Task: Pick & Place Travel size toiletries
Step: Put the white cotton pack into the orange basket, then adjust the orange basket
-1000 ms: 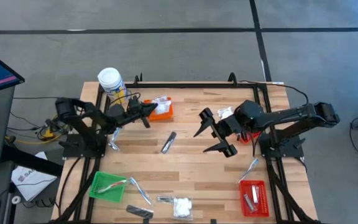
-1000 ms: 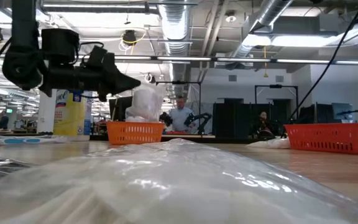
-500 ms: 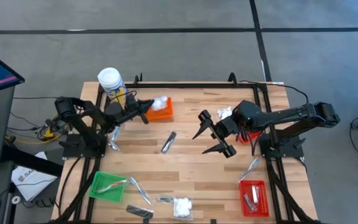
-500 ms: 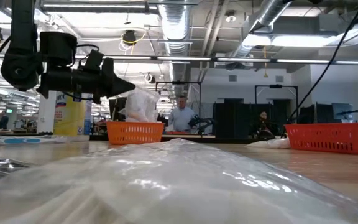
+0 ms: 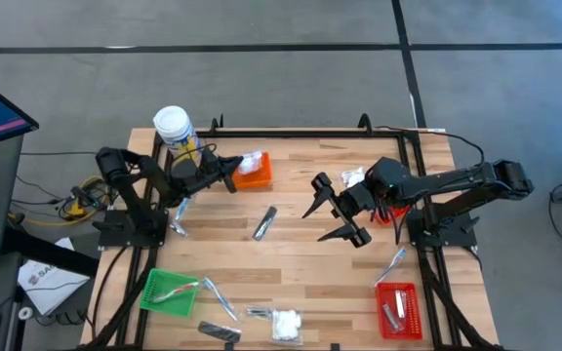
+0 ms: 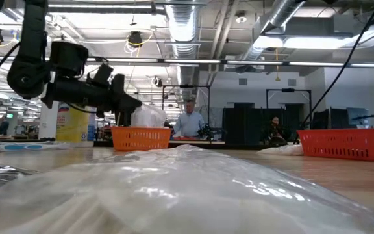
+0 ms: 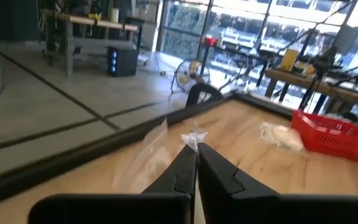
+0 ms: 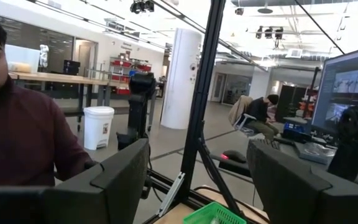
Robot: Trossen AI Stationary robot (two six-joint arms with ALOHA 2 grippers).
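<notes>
1. The left gripper (image 5: 230,176) is held pressed shut beside the orange basket (image 5: 258,175), pinching a clear plastic bag.
2. The right gripper (image 5: 332,209) is spread wide above mid-table.
3. A dark sachet (image 5: 265,221) is laid between them, long axis slightly diagonal.

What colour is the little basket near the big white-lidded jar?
Orange basket; it shows best in the high view.
</notes>
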